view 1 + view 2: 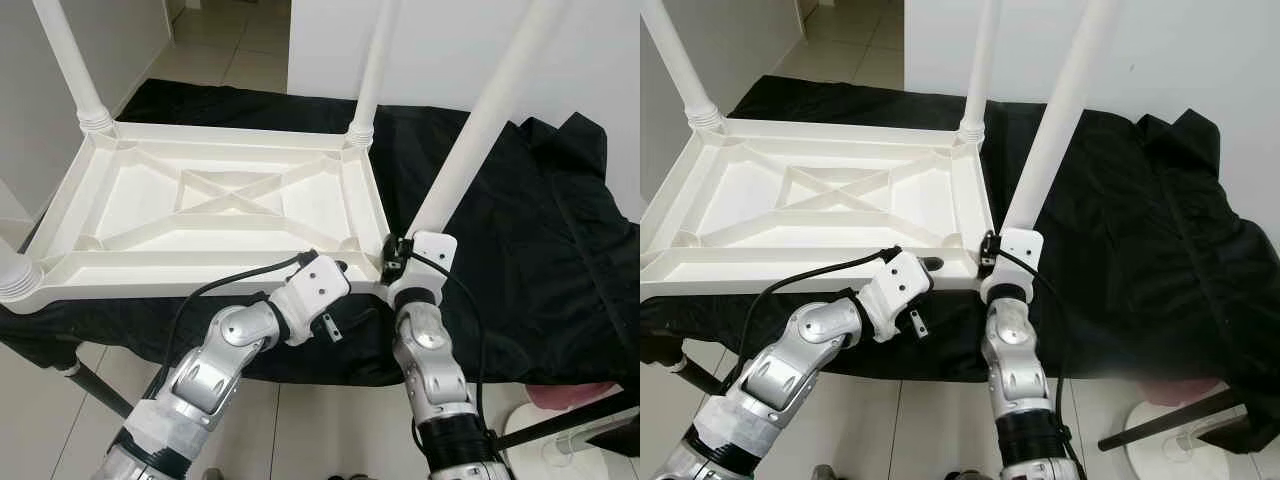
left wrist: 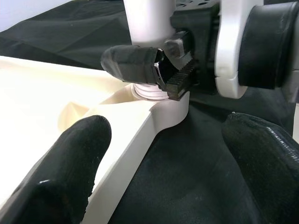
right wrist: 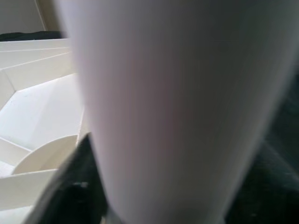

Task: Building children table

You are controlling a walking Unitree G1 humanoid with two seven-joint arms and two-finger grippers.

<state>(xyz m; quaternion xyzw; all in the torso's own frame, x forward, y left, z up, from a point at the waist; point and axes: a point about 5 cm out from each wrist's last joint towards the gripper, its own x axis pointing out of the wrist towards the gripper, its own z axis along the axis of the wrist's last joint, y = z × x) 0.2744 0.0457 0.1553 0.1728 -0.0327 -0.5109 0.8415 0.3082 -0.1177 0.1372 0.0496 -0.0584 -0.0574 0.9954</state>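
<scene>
A white plastic children's table point(image 1: 200, 268) lies upside down on a surface covered in black cloth. Two legs stand at its far corners point(image 1: 70, 60) point(image 1: 375, 60), and a leg base point(image 1: 15, 278) shows at the near left corner. The near right leg point(image 1: 470, 130) leans up from its corner socket. My right gripper point(image 1: 400, 250) is shut on this leg just above the socket; its toothed fingers point(image 2: 180, 77) clamp the leg. My left gripper point(image 2: 173, 154) is open, its fingers point(image 2: 70, 172) straddling the table's near rim beside that corner.
The black cloth point(image 1: 530, 230) drapes over the support and hangs off its right side. Tiled floor point(image 1: 330, 430) lies below me. A white wall point(image 1: 450, 40) rises behind. A dark stand and a pink object point(image 1: 565, 400) sit at the lower right.
</scene>
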